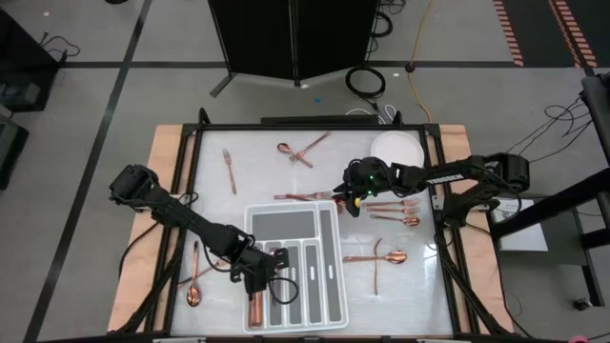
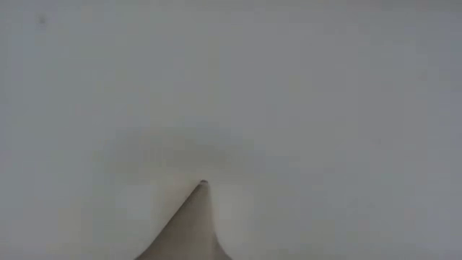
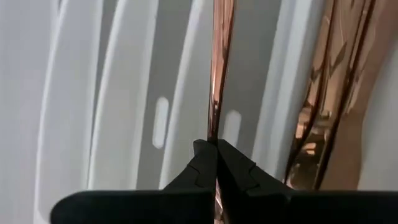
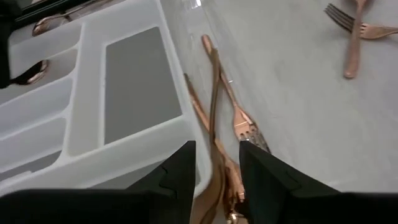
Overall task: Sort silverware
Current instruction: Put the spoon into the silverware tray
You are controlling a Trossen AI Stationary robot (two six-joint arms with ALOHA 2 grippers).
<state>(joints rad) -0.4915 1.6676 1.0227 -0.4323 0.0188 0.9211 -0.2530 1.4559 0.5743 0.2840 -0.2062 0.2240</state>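
High view: silverware (image 1: 302,151) scattered on white table (image 1: 257,162), grey floor around.

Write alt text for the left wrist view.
The left gripper is shut on a slim copper utensil handle, seen edge-on above the white divided tray. More copper silverware lies in a compartment to one side.

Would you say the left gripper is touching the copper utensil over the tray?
Touching: in the left wrist view, the left gripper has its fingertips pinched onto the slim copper utensil, no gap visible, above the white tray.
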